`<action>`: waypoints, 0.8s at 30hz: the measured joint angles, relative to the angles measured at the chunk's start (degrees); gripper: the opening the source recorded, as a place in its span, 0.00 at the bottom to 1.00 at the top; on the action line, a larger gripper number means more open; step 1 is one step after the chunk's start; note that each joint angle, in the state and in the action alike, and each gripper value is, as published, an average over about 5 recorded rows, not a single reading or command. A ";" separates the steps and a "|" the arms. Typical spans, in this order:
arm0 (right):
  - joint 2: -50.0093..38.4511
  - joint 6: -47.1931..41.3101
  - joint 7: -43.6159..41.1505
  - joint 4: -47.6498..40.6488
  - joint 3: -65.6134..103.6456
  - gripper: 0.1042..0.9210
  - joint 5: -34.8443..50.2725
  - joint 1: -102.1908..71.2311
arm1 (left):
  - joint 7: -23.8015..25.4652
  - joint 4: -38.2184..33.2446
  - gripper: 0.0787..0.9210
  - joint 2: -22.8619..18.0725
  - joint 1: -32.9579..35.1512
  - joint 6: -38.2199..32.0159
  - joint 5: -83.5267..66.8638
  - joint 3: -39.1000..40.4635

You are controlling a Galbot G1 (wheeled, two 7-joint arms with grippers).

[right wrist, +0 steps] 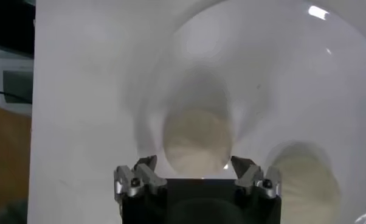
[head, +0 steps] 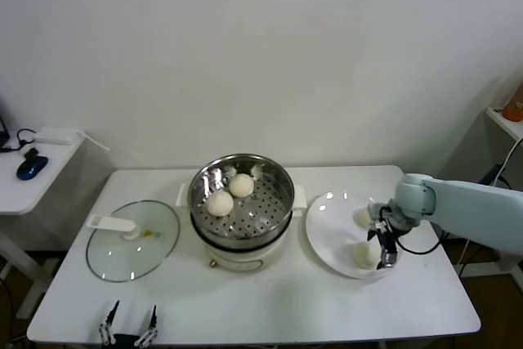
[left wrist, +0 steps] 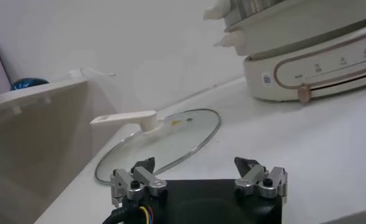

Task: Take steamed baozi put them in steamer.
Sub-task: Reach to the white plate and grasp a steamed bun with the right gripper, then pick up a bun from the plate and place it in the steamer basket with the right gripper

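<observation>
The steamer (head: 278, 194) stands mid-table on its cream base, with two baozi inside, one (head: 240, 185) farther back and one (head: 220, 203) nearer. Two more baozi (head: 363, 217) (head: 363, 255) lie on the white plate (head: 327, 230) to its right. My right gripper (head: 385, 257) is low over the plate at the nearer bun. In the right wrist view that gripper (right wrist: 195, 169) is open, with this baozi (right wrist: 197, 141) just ahead between the spread jaws and the other baozi (right wrist: 304, 176) beside it. My left gripper (head: 129, 334) is parked at the table's front edge, open and empty.
A glass lid with a white handle (head: 135, 239) lies left of the steamer and shows in the left wrist view (left wrist: 165, 137), with the cooker base (left wrist: 310, 61) beyond. A side table (head: 33, 173) with a blue mouse stands at far left.
</observation>
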 measured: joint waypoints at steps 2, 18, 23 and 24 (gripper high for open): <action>-0.08 -0.02 0.12 -0.05 0.71 0.73 -0.11 -0.49 | -0.01 -0.08 0.88 0.00 0.03 0.02 0.05 -0.02; 0.68 4.73 -2.25 4.83 -5.12 0.66 2.45 11.10 | -0.24 -0.73 0.88 -0.10 0.49 0.04 0.42 -0.10; 4.20 12.01 -4.52 6.78 -8.55 0.66 4.51 21.49 | -0.22 -0.82 0.88 -0.08 0.28 0.21 0.55 -0.04; 5.03 13.59 -4.93 7.11 -8.83 0.65 4.86 23.31 | -0.22 -0.83 0.88 -0.07 0.26 0.24 0.56 -0.05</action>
